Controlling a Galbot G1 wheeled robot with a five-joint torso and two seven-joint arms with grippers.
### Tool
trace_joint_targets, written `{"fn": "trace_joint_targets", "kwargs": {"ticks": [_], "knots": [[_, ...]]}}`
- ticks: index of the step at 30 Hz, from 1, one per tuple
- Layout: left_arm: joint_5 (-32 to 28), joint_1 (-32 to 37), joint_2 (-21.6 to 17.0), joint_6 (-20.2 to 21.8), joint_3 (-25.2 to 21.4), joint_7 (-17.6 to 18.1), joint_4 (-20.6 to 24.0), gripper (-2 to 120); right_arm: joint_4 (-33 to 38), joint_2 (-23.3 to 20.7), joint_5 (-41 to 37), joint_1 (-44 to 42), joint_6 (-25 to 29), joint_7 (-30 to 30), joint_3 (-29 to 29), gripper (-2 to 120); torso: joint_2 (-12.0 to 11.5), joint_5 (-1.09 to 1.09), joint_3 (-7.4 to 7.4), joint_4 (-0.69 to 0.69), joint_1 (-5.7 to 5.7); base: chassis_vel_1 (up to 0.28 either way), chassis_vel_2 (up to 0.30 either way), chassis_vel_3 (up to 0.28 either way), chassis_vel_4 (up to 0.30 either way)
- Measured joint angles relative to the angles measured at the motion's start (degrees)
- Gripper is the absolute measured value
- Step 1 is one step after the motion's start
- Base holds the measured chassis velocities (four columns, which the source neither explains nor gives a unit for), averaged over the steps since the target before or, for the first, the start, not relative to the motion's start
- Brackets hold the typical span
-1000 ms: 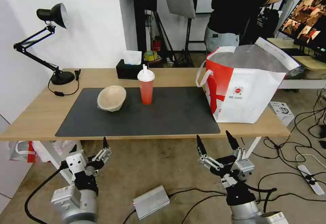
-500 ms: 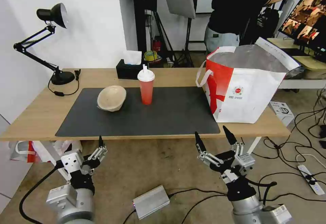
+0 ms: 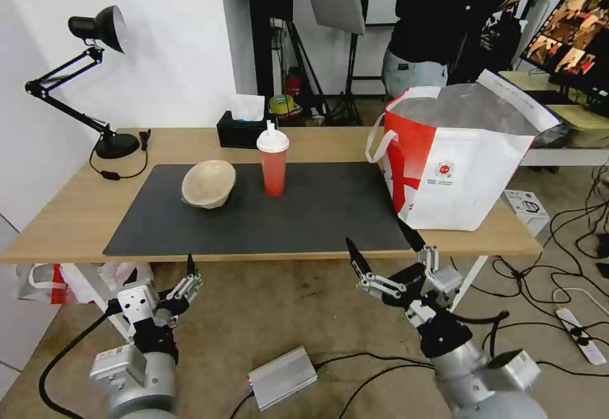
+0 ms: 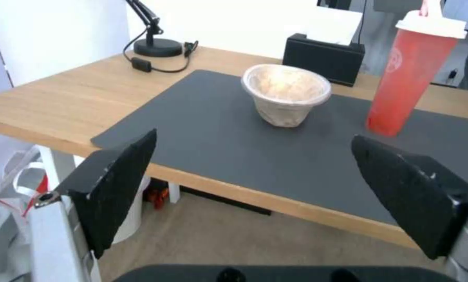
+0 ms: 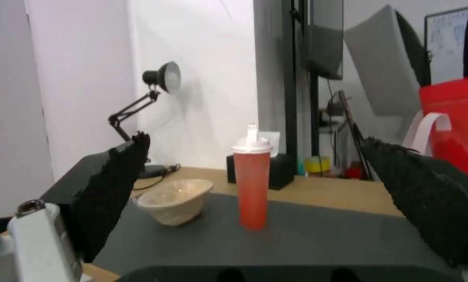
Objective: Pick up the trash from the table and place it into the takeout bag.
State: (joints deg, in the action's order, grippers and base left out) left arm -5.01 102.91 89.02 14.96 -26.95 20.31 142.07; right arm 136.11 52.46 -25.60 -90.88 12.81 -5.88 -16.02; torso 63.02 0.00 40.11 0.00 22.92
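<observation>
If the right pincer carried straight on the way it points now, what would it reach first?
Probably the red drink cup: in the right wrist view it stands almost centred between the open right pincer's fingers, over the table's near edge. The beige bowl sits off to one side. Depth is uncertain.

Table (image 3: 76, 216): light wood grain, smooth; mat (image 3: 285, 222): dark grey, matt. Bowl (image 3: 208, 183): beige pulp, rough and fibrous; cup (image 3: 273, 171): translucent red plastic, white plastic lid. Bag (image 3: 463, 184): smooth white and red outside, crinkled silver foil lining; gripper fingers (image 4: 124, 180): black, coarse-textured pads.
</observation>
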Motion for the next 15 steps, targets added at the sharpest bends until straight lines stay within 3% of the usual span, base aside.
{"fn": "trace_joint_targets", "kwargs": {"ticks": [15], "knots": [[0.1, 0.3, 0.3, -0.2, -2.0, -0.1, 0.4, 100, 0.5, -4.8, -8.5, 12.5, -8.6, -1.4, 4.0, 100, 0.0, 0.00, 0.00, 0.01, 0.00, 0.000, 0.000, 0.000, 0.000]]}}
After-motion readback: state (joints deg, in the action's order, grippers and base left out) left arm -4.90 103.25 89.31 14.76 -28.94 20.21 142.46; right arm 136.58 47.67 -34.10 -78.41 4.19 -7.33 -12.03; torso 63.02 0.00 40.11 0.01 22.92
